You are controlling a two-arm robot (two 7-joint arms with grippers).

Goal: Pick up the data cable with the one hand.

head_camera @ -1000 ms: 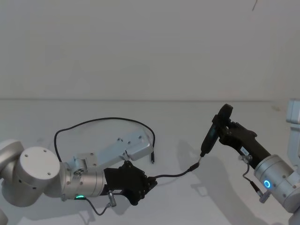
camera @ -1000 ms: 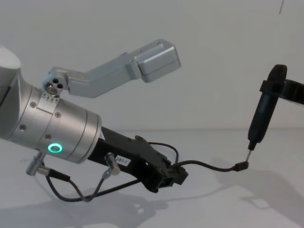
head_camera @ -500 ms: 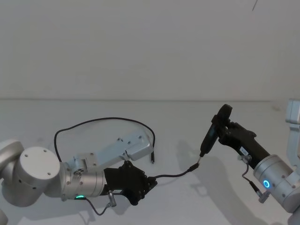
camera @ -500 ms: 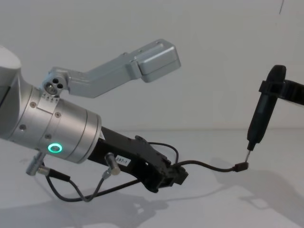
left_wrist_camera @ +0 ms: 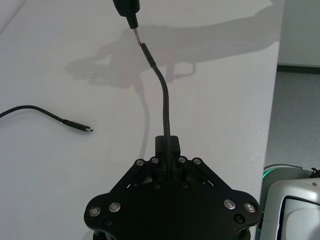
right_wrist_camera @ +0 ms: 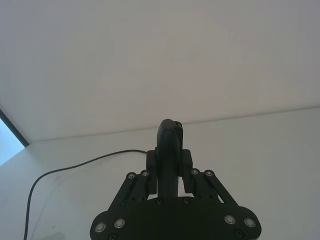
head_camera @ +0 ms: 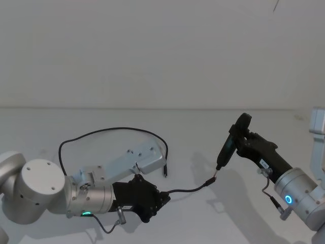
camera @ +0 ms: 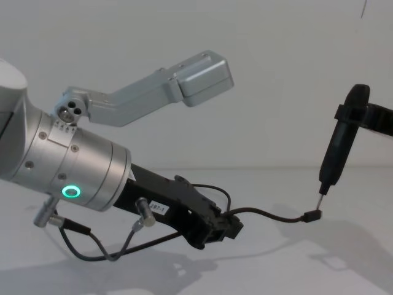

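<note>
Nothing has moved: left end effector (camera: 228, 226) pinches thin black data cable (camera: 270, 214)

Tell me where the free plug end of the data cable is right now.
In the chest view the data cable runs right from the left gripper, which is shut on it. Its raised plug sits just under the metal tip of the stick tool in the right gripper.

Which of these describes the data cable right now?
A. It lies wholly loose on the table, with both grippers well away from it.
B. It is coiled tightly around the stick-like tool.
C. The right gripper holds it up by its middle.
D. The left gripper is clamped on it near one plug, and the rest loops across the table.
D: the left gripper is shut on the data cable, which loops away over the table.
</note>
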